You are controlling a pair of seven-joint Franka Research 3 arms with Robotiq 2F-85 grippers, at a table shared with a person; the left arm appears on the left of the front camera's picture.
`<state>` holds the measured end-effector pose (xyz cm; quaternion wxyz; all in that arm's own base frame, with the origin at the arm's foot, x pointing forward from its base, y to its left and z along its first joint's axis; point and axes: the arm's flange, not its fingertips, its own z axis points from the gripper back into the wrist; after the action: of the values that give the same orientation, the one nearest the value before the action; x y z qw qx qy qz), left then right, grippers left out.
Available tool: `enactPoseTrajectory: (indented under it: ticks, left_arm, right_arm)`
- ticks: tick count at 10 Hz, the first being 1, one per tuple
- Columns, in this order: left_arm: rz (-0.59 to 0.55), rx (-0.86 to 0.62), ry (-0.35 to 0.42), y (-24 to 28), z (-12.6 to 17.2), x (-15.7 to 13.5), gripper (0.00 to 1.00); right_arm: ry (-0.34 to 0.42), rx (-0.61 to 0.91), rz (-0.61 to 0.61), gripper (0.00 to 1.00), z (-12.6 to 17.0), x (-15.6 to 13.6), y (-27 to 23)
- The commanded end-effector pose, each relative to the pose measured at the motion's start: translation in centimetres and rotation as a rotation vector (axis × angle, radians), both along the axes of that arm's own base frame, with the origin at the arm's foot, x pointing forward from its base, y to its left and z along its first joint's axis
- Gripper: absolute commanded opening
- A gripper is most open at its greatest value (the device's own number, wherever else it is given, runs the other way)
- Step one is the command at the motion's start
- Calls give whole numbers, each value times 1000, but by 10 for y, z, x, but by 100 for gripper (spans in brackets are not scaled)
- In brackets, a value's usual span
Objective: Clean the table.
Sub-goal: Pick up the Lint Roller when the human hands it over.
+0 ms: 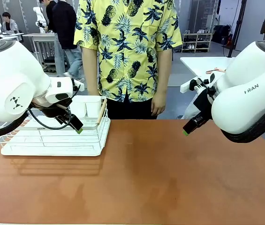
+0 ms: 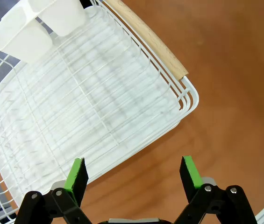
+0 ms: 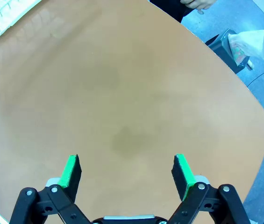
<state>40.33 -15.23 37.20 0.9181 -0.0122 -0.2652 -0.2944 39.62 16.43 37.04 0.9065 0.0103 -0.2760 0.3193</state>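
Now left gripper (image 2: pixel 132 173) by rack (image 2: pixel 122 116), right gripper (image 3: pixel 127 170) over table (image 3: pixel 122 84) (jaws spread).

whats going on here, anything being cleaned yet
Nothing is being handled yet. Both pincers are open and empty: the left pincer hangs over the edge of the rack, the right pincer over the bare table. A person stands at the far side, arms down.

The large rectangular table (image 1: pixel 193 159) has a smooth, matte reddish-brown top with a few faint darker smudges near its middle. A white wire dish rack (image 1: pixel 52 140) with a pale wooden handle (image 2: pixel 146 39) sits on its far left corner.
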Motion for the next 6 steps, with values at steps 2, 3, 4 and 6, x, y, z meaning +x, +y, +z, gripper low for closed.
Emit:
enactPoseTrajectory:
  ticks: [2,3,4,6]
  left_arm:
    - [2,0,0,1,0,0,100]
    - [2,0,0,1,0,0,100]
    - [0,0,0,0,0,0,100]
    - [11,-144,152,14,92,30,100]
  right_arm:
    - [0,1,0,100,0,0,0]
    - [0,1,0,100,0,0,0]
    - [0,0,0,100,0,0,0]
    - [91,166,11,100,85,7,-24]
